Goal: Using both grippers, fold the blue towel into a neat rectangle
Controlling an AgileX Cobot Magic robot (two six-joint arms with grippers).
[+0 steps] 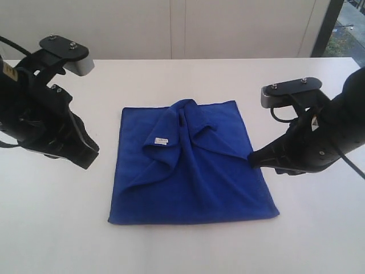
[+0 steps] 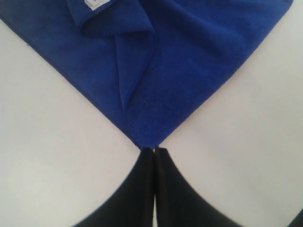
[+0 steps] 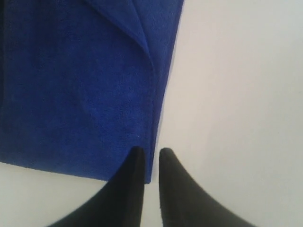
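When the exterior view is read from left to right, the left gripper (image 1: 87, 158) comes first. It stands over the white table (image 1: 57, 234), clear of the left edge of the blue towel (image 1: 194, 177), with bare table between the two. In the left wrist view, the two fingers (image 2: 139, 194) of this gripper (image 2: 154, 150) are pressed together, with only a hairline between them. One corner of the towel (image 2: 180, 71) lines up with the fingertips, and no cloth is seen between them.

At the centre of the table, the towel lies mostly flat. Its upper middle is gathered into raised folds that fan down from the far edge. A small white label (image 1: 162, 140) sits on the turned-over flap left of centre. The same label (image 2: 97, 4) appears at the picture edge in the left wrist view.

On the right, the tip of the right gripper (image 1: 252, 160) meets the towel's right edge about halfway along. In the right wrist view, the two fingers (image 3: 125, 194) of this gripper (image 3: 151, 153) stand a narrow slit apart. The edge of the towel (image 3: 71, 94) runs in line with that slit, and one finger overlaps the cloth near a corner. No cloth is pinched.

Count:
- towels: one
- labels: one
- grippers: two
- fingers per gripper: two
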